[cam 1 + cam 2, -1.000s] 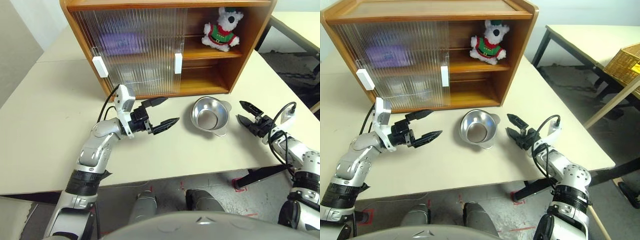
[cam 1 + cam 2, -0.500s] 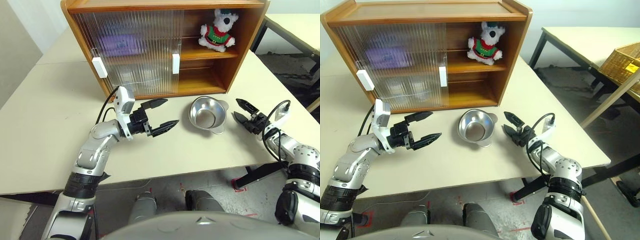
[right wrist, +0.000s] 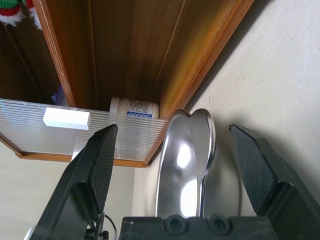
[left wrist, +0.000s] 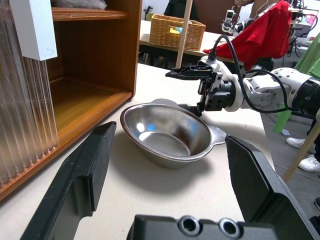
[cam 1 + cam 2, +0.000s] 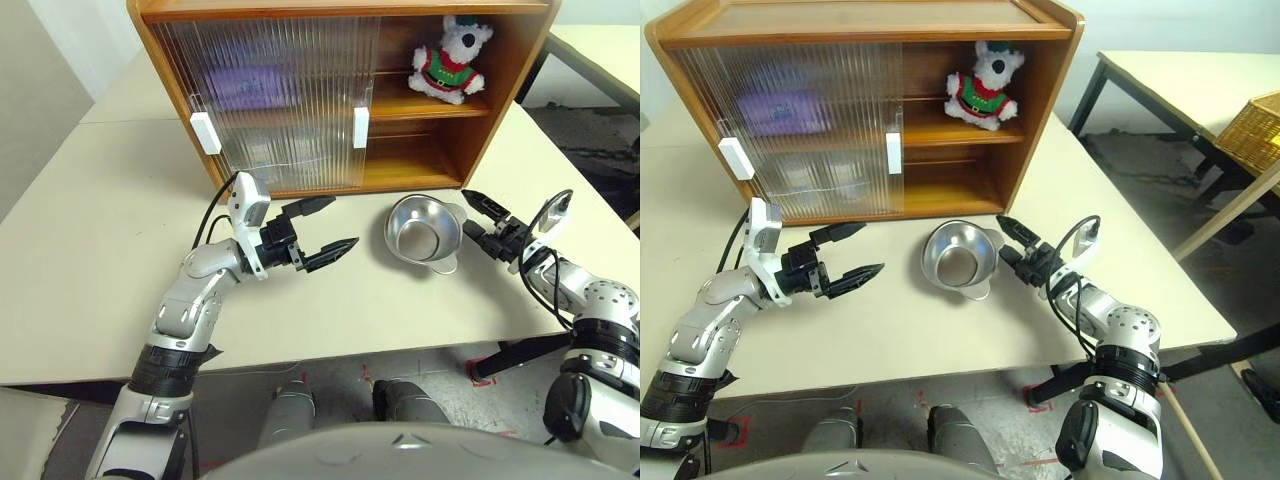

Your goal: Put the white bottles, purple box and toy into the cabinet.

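Main risk: right pincer (image 5: 478, 212), jaws wide and empty, sits just beside the steel bowl (image 5: 423, 230) handle; a nudge could knock the bowl along the counter (image 5: 90, 230) or grab it by mistake, and it isn't a task item. Left pincer (image 5: 325, 226) is also spread and empty, near the cabinet (image 5: 500, 60) base. Toy (image 5: 450, 58) sits on the upper shelf, well above the right pincer. Purple box (image 5: 243, 86) shows behind the ribbed door (image 5: 280, 100); one white bottle (image 3: 134, 107) on the lower shelf behind it.
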`<state>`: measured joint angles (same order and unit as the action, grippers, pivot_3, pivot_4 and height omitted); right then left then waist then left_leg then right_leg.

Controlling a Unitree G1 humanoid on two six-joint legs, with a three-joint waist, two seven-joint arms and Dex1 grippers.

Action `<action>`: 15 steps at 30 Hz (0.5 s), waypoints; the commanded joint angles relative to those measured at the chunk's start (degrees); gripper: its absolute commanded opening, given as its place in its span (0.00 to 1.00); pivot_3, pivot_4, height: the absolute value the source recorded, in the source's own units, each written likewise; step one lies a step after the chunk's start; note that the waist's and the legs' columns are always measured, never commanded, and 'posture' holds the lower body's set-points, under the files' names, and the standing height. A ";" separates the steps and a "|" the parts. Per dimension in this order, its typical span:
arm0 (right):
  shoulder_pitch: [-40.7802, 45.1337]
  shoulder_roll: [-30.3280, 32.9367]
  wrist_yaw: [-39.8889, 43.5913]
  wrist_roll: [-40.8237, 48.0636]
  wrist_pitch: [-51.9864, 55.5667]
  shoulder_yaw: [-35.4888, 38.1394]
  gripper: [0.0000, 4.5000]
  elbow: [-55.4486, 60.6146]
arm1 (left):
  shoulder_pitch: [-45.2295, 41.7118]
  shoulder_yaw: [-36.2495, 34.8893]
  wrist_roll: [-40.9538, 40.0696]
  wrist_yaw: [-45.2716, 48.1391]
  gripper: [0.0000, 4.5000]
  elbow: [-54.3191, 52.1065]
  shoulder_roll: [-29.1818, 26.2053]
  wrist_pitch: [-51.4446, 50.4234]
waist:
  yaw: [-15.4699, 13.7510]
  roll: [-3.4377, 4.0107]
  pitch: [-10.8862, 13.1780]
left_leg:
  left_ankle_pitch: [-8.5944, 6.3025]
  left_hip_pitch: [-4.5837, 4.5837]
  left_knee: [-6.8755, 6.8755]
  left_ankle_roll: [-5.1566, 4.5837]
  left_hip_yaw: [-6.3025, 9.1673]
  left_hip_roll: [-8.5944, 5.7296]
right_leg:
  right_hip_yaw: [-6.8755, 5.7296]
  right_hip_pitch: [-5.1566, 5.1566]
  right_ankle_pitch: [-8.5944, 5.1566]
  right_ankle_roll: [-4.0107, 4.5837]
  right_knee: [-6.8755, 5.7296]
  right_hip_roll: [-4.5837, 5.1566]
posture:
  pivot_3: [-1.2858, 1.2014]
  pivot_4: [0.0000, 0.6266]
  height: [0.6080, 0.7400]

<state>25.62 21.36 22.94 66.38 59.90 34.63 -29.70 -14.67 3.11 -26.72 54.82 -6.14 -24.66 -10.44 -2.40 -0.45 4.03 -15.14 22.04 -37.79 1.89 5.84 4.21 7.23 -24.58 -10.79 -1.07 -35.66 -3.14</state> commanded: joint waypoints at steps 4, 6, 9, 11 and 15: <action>-0.65 0.01 0.88 -1.12 0.54 -0.04 1.00 -0.14 | 0.36 0.02 0.18 -0.03 1.00 -0.83 -0.40 -0.49 | -0.05 0.00 0.00 | 0.01 -0.06 -0.04 -0.02 -0.04 -0.02 | -0.01 0.03 0.00 0.00 -0.09 -0.01 | 0.55 0.15 1.00; -0.74 0.07 1.01 -1.11 0.43 0.20 1.00 -0.43 | 0.28 0.05 0.16 -0.06 1.00 -0.93 -0.41 -0.58 | -0.05 0.00 0.00 | 0.02 -0.09 -0.04 -0.04 -0.07 -0.03 | -0.01 0.05 0.00 0.00 -0.14 -0.02 | 0.55 0.15 1.00; -1.02 0.14 1.32 -1.10 0.42 0.42 0.84 -0.81 | 0.09 0.12 0.17 -0.04 1.00 -0.92 -0.40 -0.73 | -0.04 0.00 0.00 | 0.03 -0.13 -0.07 -0.05 -0.09 -0.03 | -0.01 0.04 -0.01 0.00 -0.23 -0.02 | 0.55 0.15 1.00; -1.17 0.12 1.44 -1.05 0.51 0.51 0.69 -0.83 | 0.00 0.10 0.15 -0.04 1.00 -0.94 -0.40 -0.80 | -0.03 0.00 0.00 | 0.04 -0.14 -0.07 -0.06 -0.10 -0.03 | -0.01 0.04 -0.01 0.00 -0.27 -0.02 | 0.55 0.15 1.00; -1.29 0.08 1.55 -1.06 0.38 0.59 0.33 -0.93 | -0.24 -0.03 0.16 -0.01 1.00 -0.88 -0.50 -0.86 | -0.04 0.00 0.00 | 0.04 -0.16 -0.09 -0.07 -0.12 -0.03 | -0.01 0.04 -0.03 0.03 -0.33 -0.02 | 0.55 0.15 1.00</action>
<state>24.67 21.35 24.21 66.31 60.10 34.87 -30.01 -14.71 3.11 -26.73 54.76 -6.27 -24.74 -10.85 -2.43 -0.45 4.03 -15.09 21.88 -37.88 1.82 5.72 4.17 7.22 -24.54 -10.82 -1.04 -36.00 -3.16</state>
